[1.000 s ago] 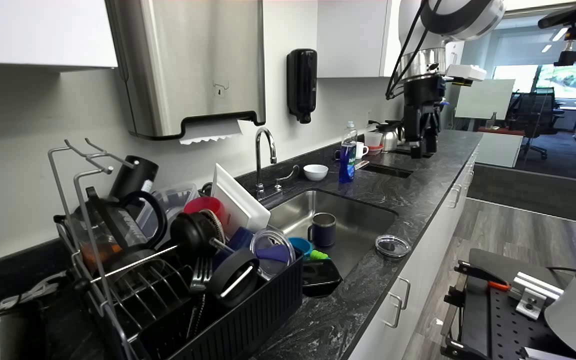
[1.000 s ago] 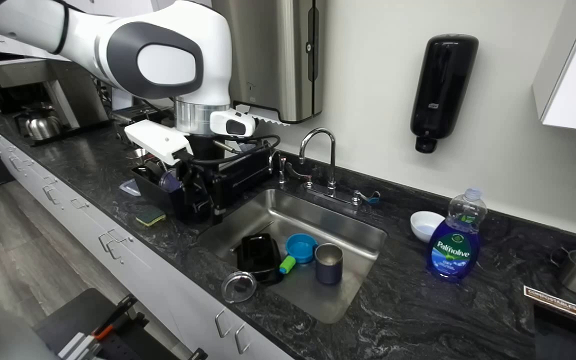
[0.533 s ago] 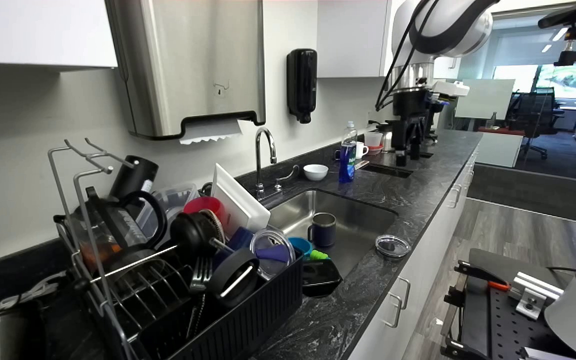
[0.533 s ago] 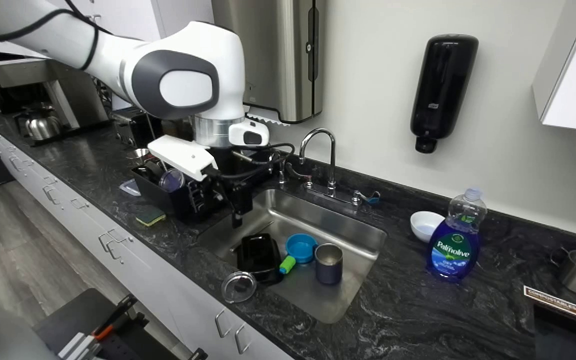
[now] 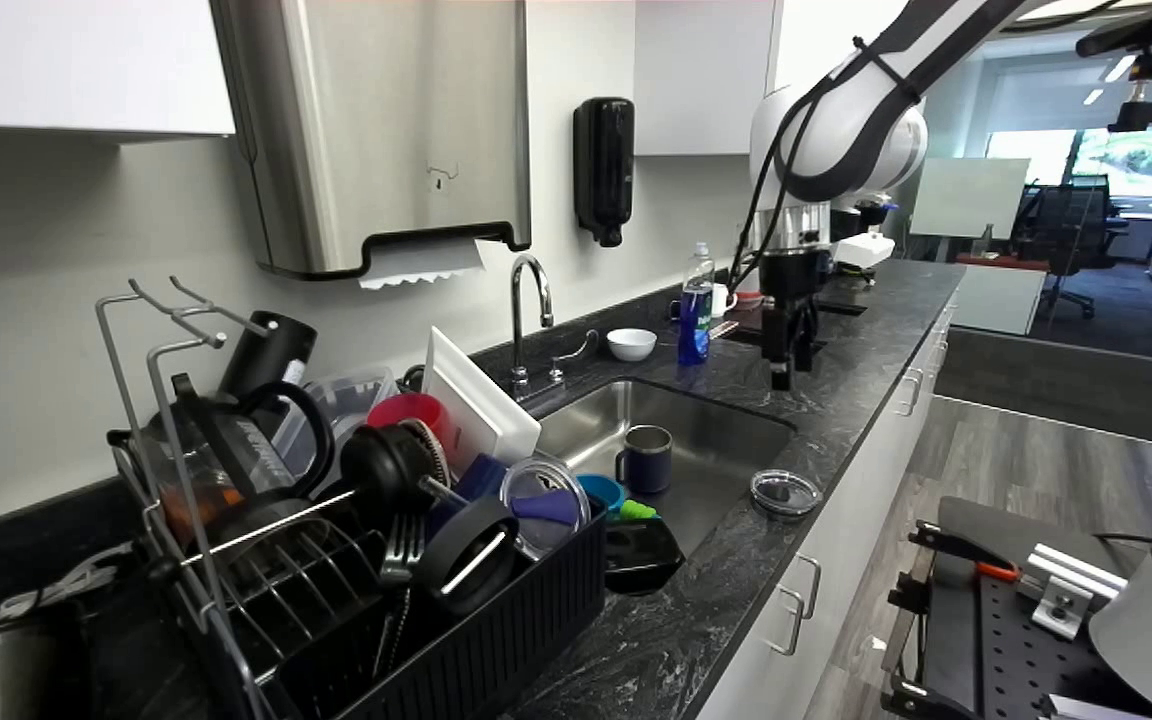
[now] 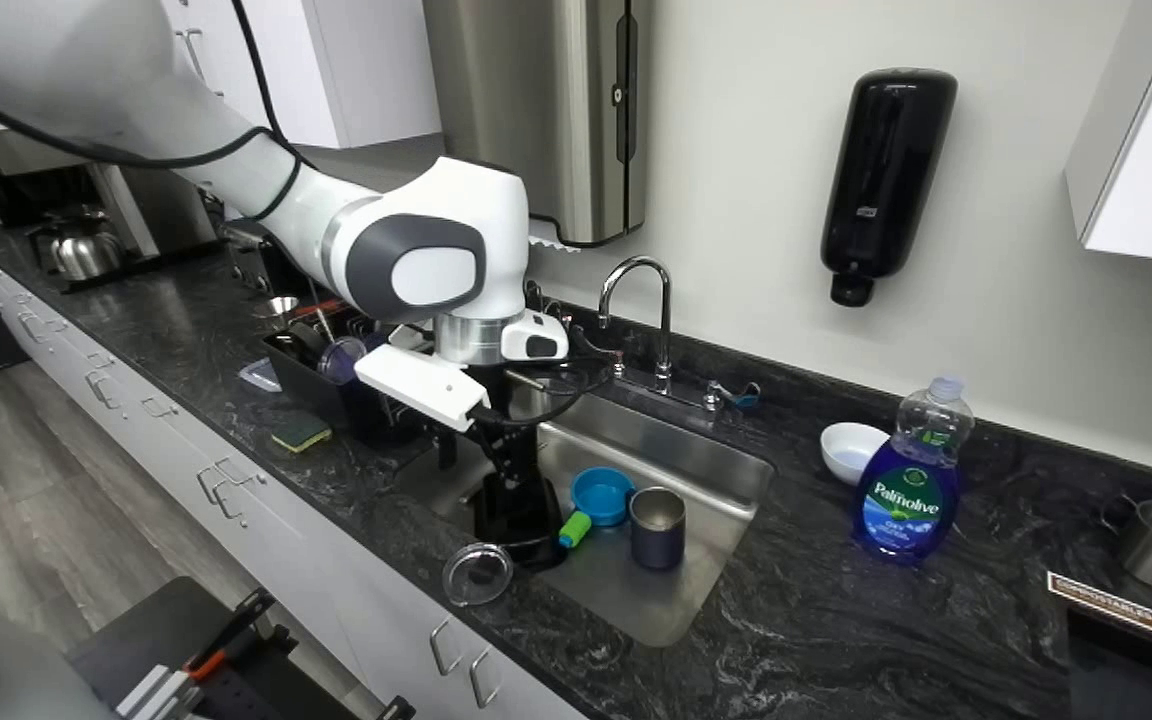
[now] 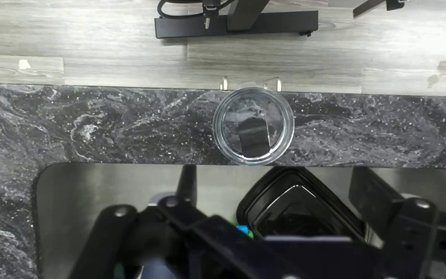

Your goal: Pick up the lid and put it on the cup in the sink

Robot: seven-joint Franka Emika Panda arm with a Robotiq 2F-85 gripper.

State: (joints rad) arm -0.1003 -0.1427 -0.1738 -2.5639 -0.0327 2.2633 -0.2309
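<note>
The lid is a round clear disc with a dark slider. It lies on the counter's front strip beside the sink, in both exterior views (image 5: 785, 492) (image 6: 477, 575) and the wrist view (image 7: 281, 128). The cup is dark blue with a steel inside and stands upright in the sink (image 6: 726, 480), in both exterior views (image 5: 647, 465) (image 6: 657, 535). In the wrist view I cannot surely make out the cup. My gripper (image 7: 277, 186) is open and empty, above the sink. In the wrist view the lid is beyond the fingertips, not between them. The gripper also shows in both exterior views (image 5: 792, 368) (image 6: 484, 472).
A black container (image 7: 300, 209), a blue bowl (image 6: 603, 497) and a green-blue item (image 6: 574, 529) lie in the sink. The faucet (image 6: 664, 320) rises behind it. A full dish rack (image 5: 496, 640) stands beside the sink. A soap bottle (image 6: 906, 500) and white bowl (image 6: 851, 450) stand on the counter.
My gripper has come down to over the sink, nearer the lid. The lid and cup have not moved.
</note>
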